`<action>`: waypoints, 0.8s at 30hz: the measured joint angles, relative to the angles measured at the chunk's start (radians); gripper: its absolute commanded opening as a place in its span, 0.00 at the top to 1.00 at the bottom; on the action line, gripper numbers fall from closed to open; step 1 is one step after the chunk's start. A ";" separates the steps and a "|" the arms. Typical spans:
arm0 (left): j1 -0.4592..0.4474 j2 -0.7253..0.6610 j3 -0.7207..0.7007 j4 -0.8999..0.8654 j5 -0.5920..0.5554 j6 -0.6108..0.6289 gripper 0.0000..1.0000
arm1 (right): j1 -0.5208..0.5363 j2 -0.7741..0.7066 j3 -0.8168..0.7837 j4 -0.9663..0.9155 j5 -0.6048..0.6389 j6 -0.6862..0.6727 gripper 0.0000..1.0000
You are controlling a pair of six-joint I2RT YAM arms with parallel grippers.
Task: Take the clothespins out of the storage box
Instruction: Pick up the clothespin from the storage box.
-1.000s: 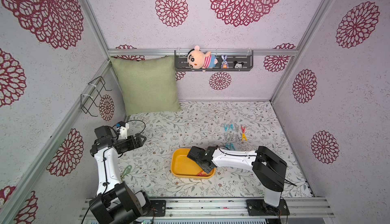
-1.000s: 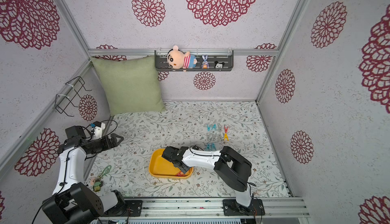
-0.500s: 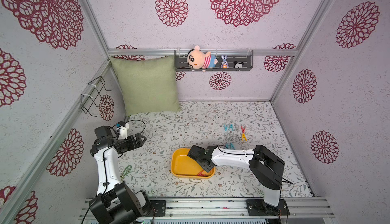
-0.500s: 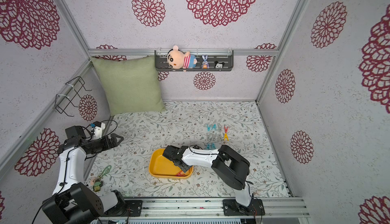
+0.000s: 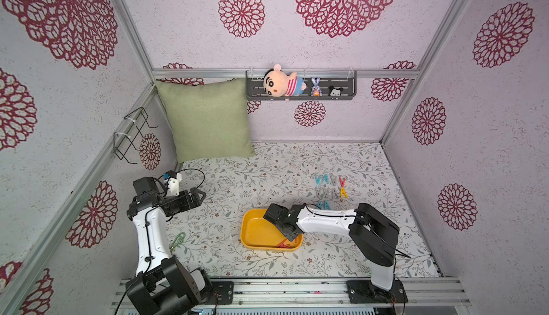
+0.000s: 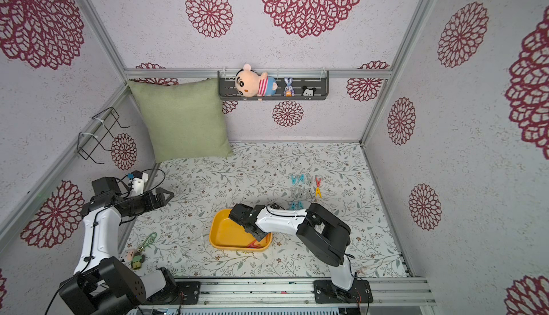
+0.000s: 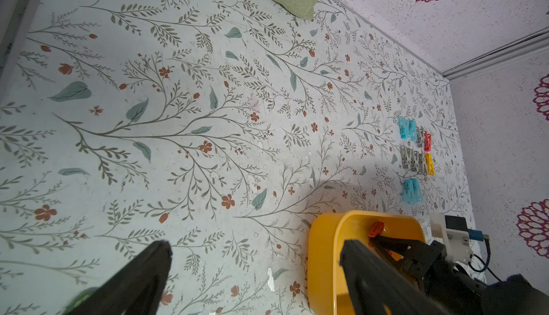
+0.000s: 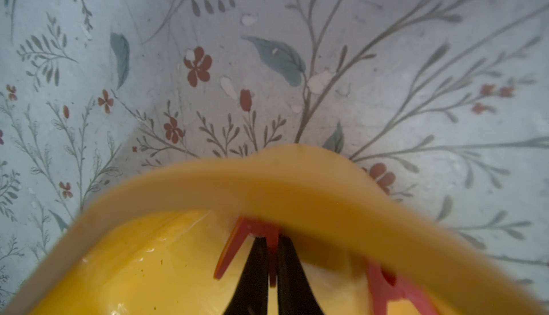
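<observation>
Right claw [image 8: 271,240] is reaching down inside the shallow yellow plastic storage box [image 5: 258,229]. The box is sitting on the floral-patterned table [image 5: 267,168], at lower centre in both top views.

In the right wrist view my two black fingers [image 8: 255,269] are pressing almost together, with one leg of a red plastic V-shaped clothespin [image 8: 234,239] caught between them. That clip is lying against the box wall, just under the rim. I cannot tell whether it is resting on the box floor or raised off it.

A second red clothespin [image 8: 383,286] is lying just beside the first, in the same end of the box.

Left claw [image 5: 198,195] is hanging with its jaws spread wide, gripping nothing. It is sitting left of centre in the top views, over the table and well apart from the box.

A loose cluster of small plastic clothespins [image 5: 329,187], teal, grey, red and yellow, is lying on the table right of centre. It is just above the box in the frame and is not touching it.
</observation>
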 measured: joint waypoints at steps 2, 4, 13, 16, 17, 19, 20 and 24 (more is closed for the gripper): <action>0.000 0.000 0.000 0.000 0.000 0.000 0.03 | 0.004 0.000 0.002 -0.002 0.001 -0.003 0.89; 0.000 0.000 0.000 0.000 0.000 0.000 0.03 | 0.006 0.000 0.005 -0.008 0.002 -0.011 0.91; 0.000 0.000 0.000 0.000 0.000 0.000 0.03 | 0.049 -0.031 0.030 -0.090 0.009 -0.114 1.00; 0.000 -0.002 0.000 0.000 0.000 0.000 0.03 | 0.064 -0.070 0.030 -0.107 0.009 -0.167 1.00; 0.000 -0.003 0.000 0.000 0.000 0.000 0.02 | 0.068 -0.085 0.030 -0.114 0.010 -0.187 1.00; 0.000 -0.006 0.000 0.000 0.000 0.000 0.03 | 0.074 -0.114 0.031 -0.122 0.019 -0.230 1.00; 0.000 -0.006 0.000 0.000 0.000 0.000 0.03 | 0.076 -0.130 0.032 -0.128 0.027 -0.257 1.00; 0.000 -0.006 0.000 0.000 0.000 0.000 0.03 | 0.082 -0.180 0.066 -0.171 0.067 -0.381 1.00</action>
